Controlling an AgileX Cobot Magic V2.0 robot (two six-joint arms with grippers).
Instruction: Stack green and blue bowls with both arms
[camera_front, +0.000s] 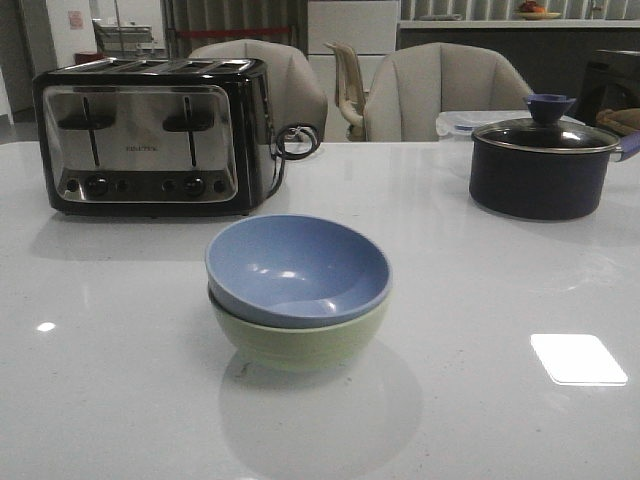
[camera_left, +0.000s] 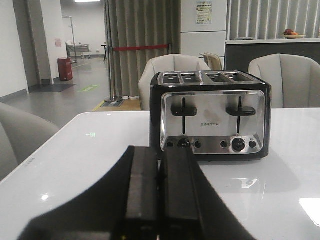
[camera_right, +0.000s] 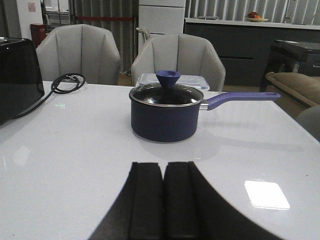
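Blue bowl (camera_front: 298, 267) nested in green bowl (camera_front: 300, 343), mid surface (camera_front: 120, 380), in front of toaster (camera_front: 155, 135). Pot (camera_front: 540, 165) far right. Left hand (camera_left: 159, 200) & right hand (camera_right: 163, 205) both pressed together, holding nothing.

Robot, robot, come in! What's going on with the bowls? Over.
Left tool shut, right tool shut, both empty. Blue bowl nested in green bowl. Toaster and pot stand apart behind.
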